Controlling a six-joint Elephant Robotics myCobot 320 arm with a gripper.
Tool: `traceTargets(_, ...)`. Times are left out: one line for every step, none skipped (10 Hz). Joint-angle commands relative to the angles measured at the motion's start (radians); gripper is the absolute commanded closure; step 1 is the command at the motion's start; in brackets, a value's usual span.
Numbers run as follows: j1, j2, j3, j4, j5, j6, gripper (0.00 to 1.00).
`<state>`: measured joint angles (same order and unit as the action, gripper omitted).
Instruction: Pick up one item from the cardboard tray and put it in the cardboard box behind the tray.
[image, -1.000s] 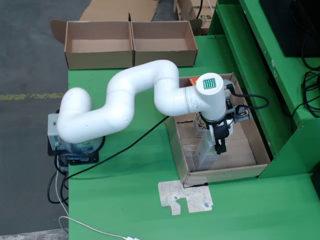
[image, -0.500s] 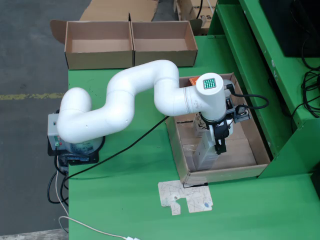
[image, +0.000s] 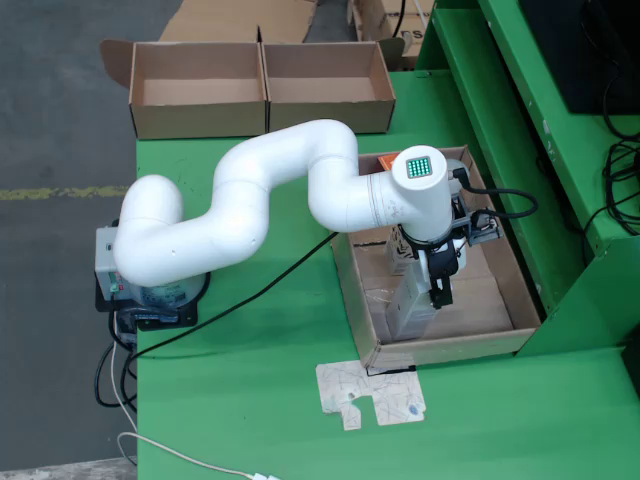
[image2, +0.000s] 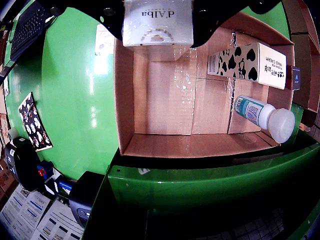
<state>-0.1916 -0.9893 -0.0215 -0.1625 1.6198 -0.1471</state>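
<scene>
In the overhead view the white arm reaches over the cardboard tray (image: 520, 290) at the right of the green table, and my gripper (image: 438, 287) hangs inside it. The wrist view shows the gripper (image2: 158, 19) shut on a white d'Alba box (image2: 157, 27), with black fingers (image2: 112, 20) on either side; the same box (image: 408, 305) is seen from overhead. On the tray floor (image2: 165, 95) lie a cow-patterned carton (image2: 250, 62) and a teal bottle with a white cap (image2: 262, 116), both behind the held box.
Two open cardboard boxes (image: 198, 90) (image: 326, 85) stand side by side at the table's far edge. A flat printed card (image: 370, 392) lies in front of the tray. A green frame (image: 520, 130) borders the tray's right side. A black cable (image: 250, 300) crosses the table.
</scene>
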Motion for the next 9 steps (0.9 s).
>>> traceTargets(-0.007, 0.041, 0.021, 0.012, -0.003, 0.003, 1.00)
traceTargets(-0.007, 0.041, 0.021, 0.012, -0.003, 0.003, 1.00)
traceTargets(-0.007, 0.041, 0.021, 0.012, -0.003, 0.003, 1.00)
traceTargets(-0.007, 0.041, 0.021, 0.012, -0.003, 0.003, 1.00)
traceTargets(-0.007, 0.041, 0.021, 0.012, -0.003, 0.003, 1.00)
traceTargets(-0.007, 0.041, 0.021, 0.012, -0.003, 0.003, 1.00)
traceTargets(-0.007, 0.041, 0.021, 0.012, -0.003, 0.003, 1.00)
traceTargets(-0.007, 0.041, 0.021, 0.012, -0.003, 0.003, 1.00)
traceTargets(-0.007, 0.045, 0.021, 0.021, 0.000, 0.006, 1.00)
